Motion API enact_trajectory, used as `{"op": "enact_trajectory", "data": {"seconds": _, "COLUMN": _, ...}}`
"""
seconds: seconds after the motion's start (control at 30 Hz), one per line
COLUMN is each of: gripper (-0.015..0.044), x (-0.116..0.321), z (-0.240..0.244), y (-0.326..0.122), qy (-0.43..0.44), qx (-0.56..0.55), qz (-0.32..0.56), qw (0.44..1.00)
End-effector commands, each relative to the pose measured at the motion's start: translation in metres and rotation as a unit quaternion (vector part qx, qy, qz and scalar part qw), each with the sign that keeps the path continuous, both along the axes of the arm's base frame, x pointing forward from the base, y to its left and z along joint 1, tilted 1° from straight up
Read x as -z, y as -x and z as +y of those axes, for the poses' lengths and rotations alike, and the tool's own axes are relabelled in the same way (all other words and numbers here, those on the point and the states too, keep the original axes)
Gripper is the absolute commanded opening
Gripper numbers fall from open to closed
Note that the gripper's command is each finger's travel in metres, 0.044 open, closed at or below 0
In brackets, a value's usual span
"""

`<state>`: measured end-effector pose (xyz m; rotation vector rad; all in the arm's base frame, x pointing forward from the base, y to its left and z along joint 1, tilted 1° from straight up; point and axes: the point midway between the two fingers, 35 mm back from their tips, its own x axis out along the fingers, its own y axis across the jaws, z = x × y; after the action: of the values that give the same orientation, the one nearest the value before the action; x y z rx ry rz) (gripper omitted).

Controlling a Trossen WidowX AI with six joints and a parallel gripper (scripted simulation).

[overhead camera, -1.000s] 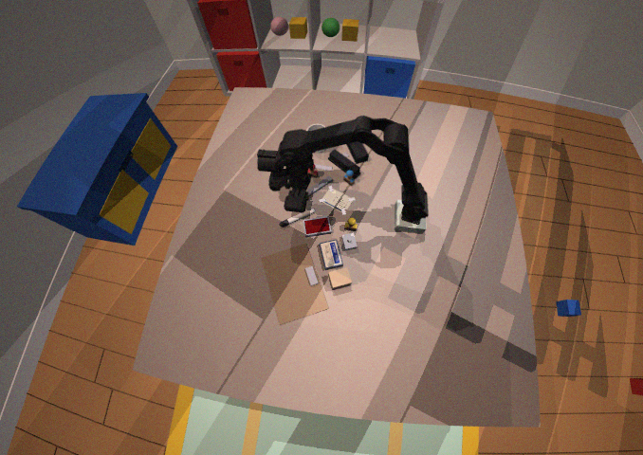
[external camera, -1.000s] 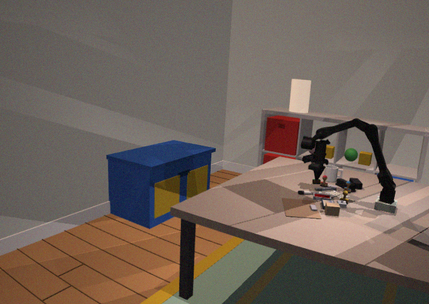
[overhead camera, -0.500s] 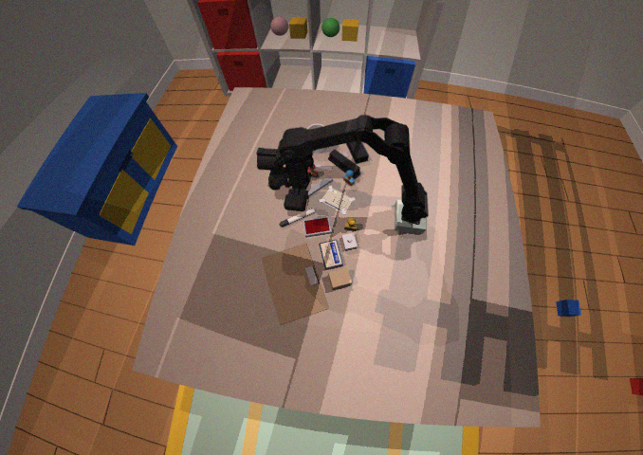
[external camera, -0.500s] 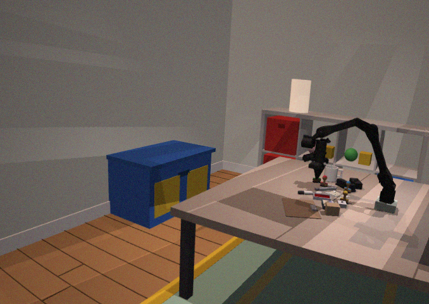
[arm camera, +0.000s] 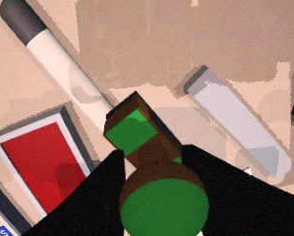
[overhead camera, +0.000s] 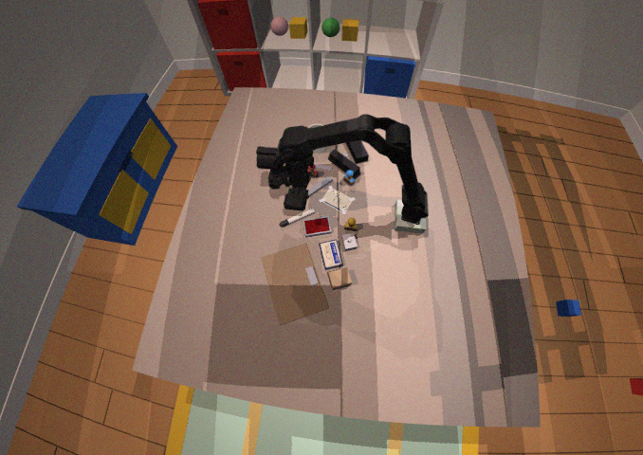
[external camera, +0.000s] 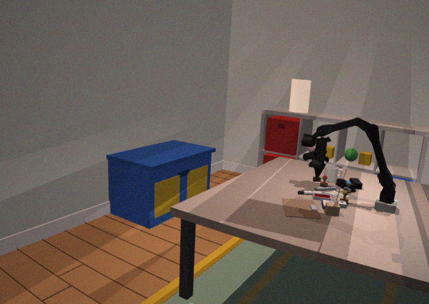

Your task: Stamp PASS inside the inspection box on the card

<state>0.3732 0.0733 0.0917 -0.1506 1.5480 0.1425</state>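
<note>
My gripper (overhead camera: pixel 295 199) (external camera: pixel 316 173) (arm camera: pixel 152 156) is shut on a brown stamp (external camera: pixel 316 178) (arm camera: pixel 170 206) with a green round knob and a green patch on its block. It holds the stamp above the bench, between the pen and the grey bar. The stamp's underside and lettering are hidden. The red ink pad (overhead camera: pixel 317 226) (external camera: pixel 321 196) (arm camera: pixel 38 167) lies in a pale-rimmed tray, at lower left in the wrist view. A cream card (overhead camera: pixel 337 199) with white corner pieces lies right of the gripper in the overhead view; its box is too small to read.
A pen (overhead camera: pixel 296 217) (arm camera: pixel 58 64) and grey bar (overhead camera: pixel 320 188) (arm camera: pixel 240 123) lie nearby. Stamps with red (overhead camera: pixel 311 171), blue (overhead camera: pixel 349 175) and yellow (overhead camera: pixel 351 221) knobs stand around. A blue-labelled case (overhead camera: pixel 330 253), a small tan box (overhead camera: pixel 339 278), black blocks (overhead camera: pixel 343 162) and a mug (external camera: pixel 331 173) also show.
</note>
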Motion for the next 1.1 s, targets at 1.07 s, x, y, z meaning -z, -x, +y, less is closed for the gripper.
{"op": "enact_trajectory", "data": {"seconds": 1.07, "gripper": 0.0, "x": 0.009, "z": 0.06, "y": 0.069, "qy": -0.004, "qx": -0.002, "qz": 0.003, "qw": 1.0}}
